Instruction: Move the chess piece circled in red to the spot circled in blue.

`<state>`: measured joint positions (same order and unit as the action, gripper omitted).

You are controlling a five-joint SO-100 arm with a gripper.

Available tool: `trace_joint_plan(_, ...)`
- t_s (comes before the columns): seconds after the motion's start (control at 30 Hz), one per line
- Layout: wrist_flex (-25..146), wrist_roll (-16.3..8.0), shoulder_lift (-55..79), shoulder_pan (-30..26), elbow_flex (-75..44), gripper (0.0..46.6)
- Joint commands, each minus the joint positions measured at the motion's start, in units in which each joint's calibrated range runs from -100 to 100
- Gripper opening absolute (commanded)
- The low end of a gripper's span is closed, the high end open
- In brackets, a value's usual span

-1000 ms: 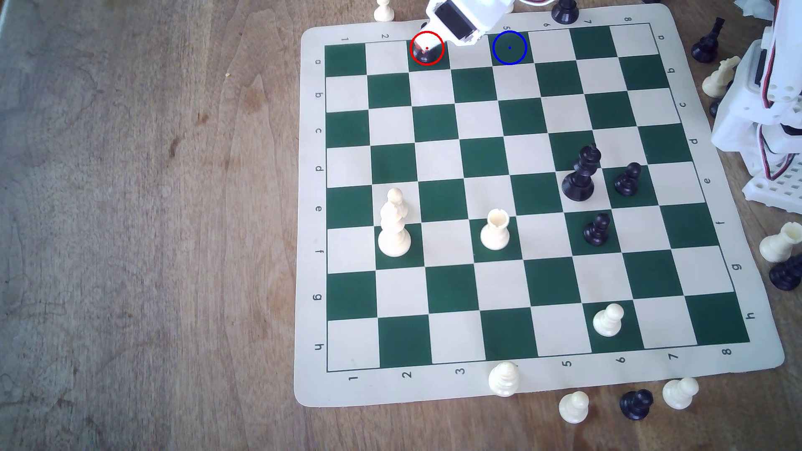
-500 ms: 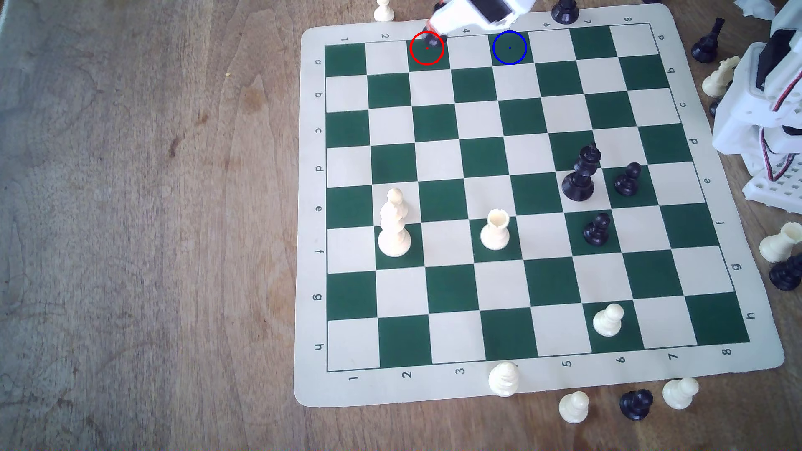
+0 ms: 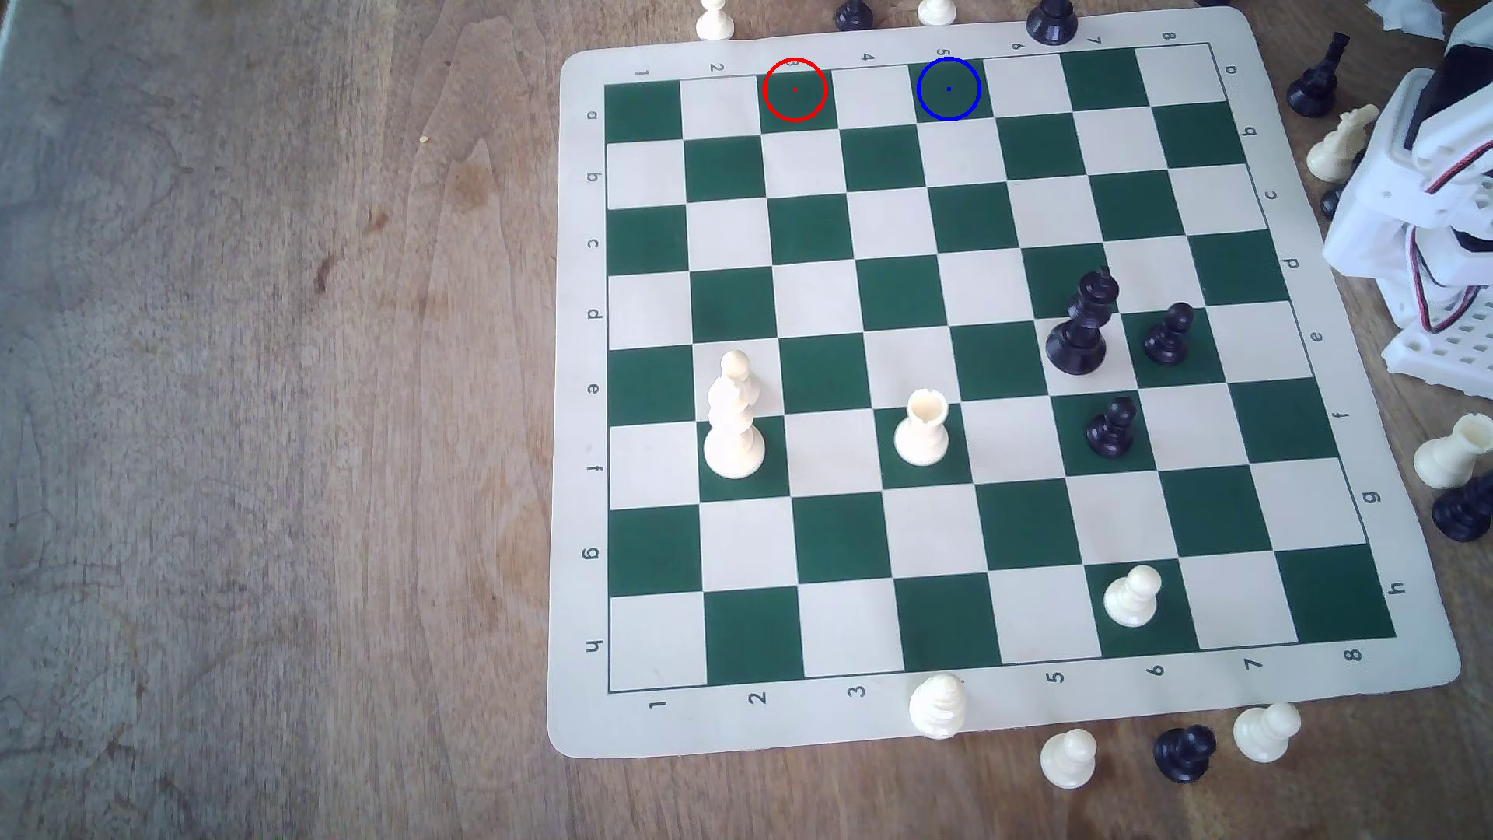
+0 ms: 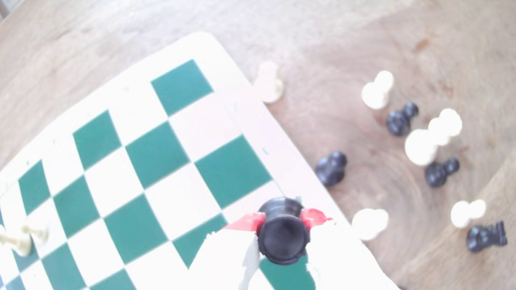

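Rook [image 4: 283, 231]: upright, pinched by gripper [image 4: 283, 223] | lifted off the board [image 3: 986, 727] | blue-ringed square [image 3: 948, 89]: bare, nothing standing on it

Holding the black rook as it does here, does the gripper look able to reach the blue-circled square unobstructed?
Probably yes. The gripper is shut on the black rook, and the blue-circled square and the squares beside it are bare.

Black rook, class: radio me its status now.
Gripper shut on black notched-top rook, lifted above board. Blue-ringed green square bare. Red-ringed green square vacated. Nothing blocking.
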<state>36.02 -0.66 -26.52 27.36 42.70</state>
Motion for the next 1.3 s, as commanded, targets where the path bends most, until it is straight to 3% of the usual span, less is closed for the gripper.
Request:
trace_joint_plan(0.0,-1.7,1.07,-2.6,0.84,3.9,0.2)
trace_joint_plan(0.33,-3.58,3.17,3.6,1.62,7.8,0.2)
trace_joint_plan(0.6,-8.66,3.57,11.75,3.26,7.34,0.2)
trace_joint_plan(1.27,-10.46,3.27,13.62,2.87,7.71,0.2)
